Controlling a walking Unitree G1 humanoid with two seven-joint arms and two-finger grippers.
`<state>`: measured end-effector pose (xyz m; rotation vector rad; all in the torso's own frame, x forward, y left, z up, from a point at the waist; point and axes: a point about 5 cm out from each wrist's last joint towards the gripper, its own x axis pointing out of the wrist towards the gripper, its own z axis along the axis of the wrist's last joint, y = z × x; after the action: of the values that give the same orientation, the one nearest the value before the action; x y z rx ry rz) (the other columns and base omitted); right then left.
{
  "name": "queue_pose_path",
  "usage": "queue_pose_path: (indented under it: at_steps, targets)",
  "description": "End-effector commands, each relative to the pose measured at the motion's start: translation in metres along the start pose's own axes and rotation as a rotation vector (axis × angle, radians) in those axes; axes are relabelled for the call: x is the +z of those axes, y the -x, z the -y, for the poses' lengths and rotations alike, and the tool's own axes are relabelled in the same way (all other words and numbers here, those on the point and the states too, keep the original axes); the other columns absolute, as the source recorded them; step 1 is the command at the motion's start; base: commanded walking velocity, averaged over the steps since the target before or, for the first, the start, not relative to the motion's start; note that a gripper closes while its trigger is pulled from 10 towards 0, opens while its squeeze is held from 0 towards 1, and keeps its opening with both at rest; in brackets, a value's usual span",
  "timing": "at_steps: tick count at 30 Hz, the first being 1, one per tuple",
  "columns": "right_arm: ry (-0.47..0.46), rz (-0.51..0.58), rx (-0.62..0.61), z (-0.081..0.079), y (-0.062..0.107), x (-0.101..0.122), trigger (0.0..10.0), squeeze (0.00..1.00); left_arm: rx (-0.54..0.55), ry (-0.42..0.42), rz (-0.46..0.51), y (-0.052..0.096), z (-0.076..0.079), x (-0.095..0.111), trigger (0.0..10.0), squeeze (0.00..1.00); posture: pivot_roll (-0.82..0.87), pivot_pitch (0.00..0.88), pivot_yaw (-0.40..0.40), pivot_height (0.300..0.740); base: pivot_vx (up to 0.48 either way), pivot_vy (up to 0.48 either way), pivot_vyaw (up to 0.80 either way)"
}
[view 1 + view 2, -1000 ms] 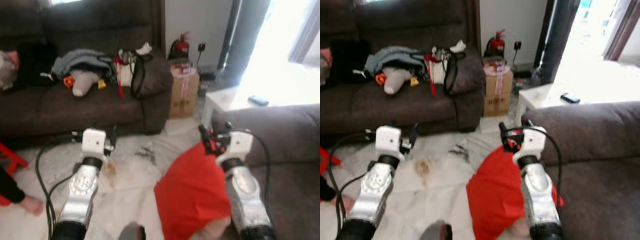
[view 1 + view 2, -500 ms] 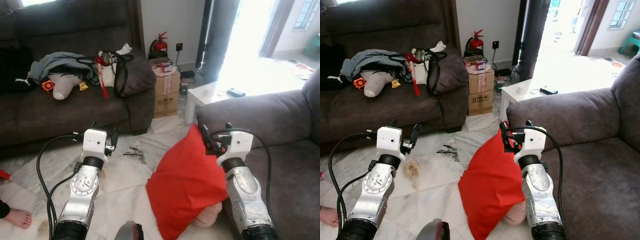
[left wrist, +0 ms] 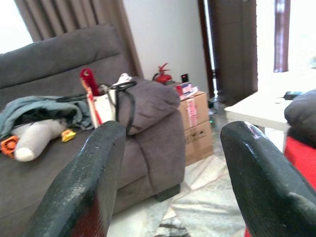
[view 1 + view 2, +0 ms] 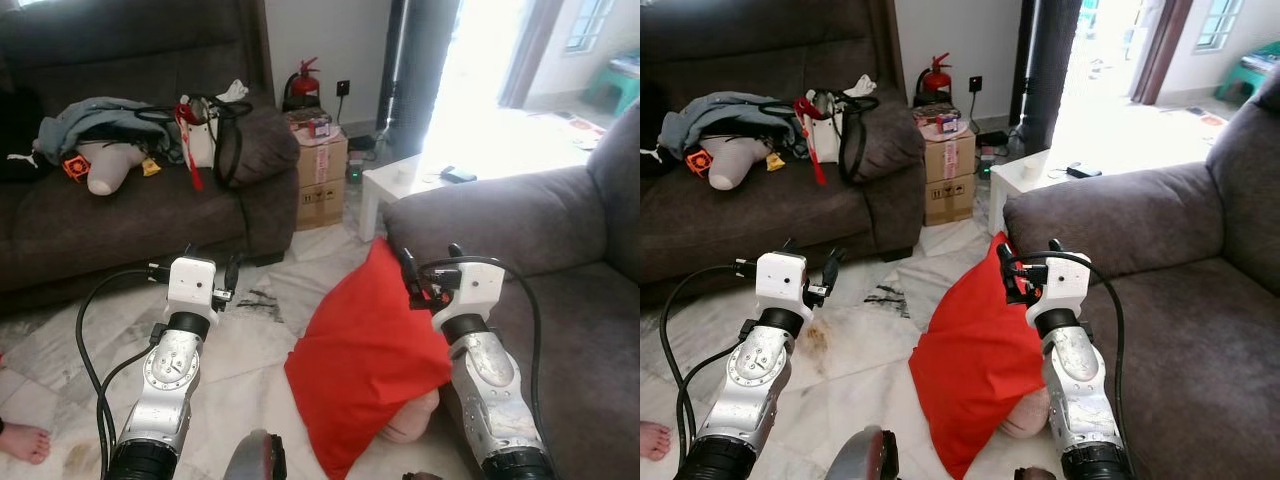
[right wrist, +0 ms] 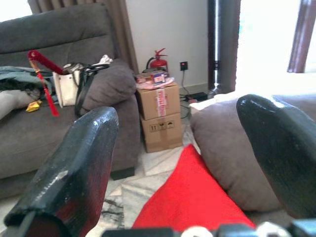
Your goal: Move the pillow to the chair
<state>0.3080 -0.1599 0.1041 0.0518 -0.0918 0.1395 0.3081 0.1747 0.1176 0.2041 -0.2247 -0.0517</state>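
Observation:
A red pillow stands on edge on the marble floor and leans against the front of the grey armchair on the right. Its upper corner points up just under and to the left of my right gripper. That gripper is open, and its fingers are spread wide with nothing between them. My left gripper is open too and hovers over bare floor left of the pillow. It faces the brown sofa.
The dark brown sofa at the back left carries clothes, a bag and a soft toy. A cardboard box, a fire extinguisher and a white low table stand behind. A person's bare foot rests bottom left. A beige lump shows under the pillow.
The camera has swung right and the blur has gone, so the brown sofa has slid left and more of the grey armchair shows. The pillow has shifted a little left and up in view relative to the arms.

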Motion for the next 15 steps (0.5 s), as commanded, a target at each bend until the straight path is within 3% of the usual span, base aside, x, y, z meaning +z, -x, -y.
queue_pose_path:
  at_steps: [1, 15]
  targets:
    - [-0.004, -0.007, 0.008, -0.0020, -0.0008, -0.0008, 10.0, 0.00, -0.016, 0.003, 0.004, -0.0020, 0.0034, 0.0019, 10.0, 0.00, -0.04, 0.000, 0.039, 0.627, 0.000, 0.000, 0.00]
    - [-0.011, -0.008, 0.024, -0.0042, -0.0001, -0.0012, 10.0, 0.00, -0.014, 0.009, -0.004, -0.0005, 0.0043, 0.0004, 10.0, 0.00, -0.04, 0.000, 0.034, 0.610, 0.000, 0.000, 0.00]
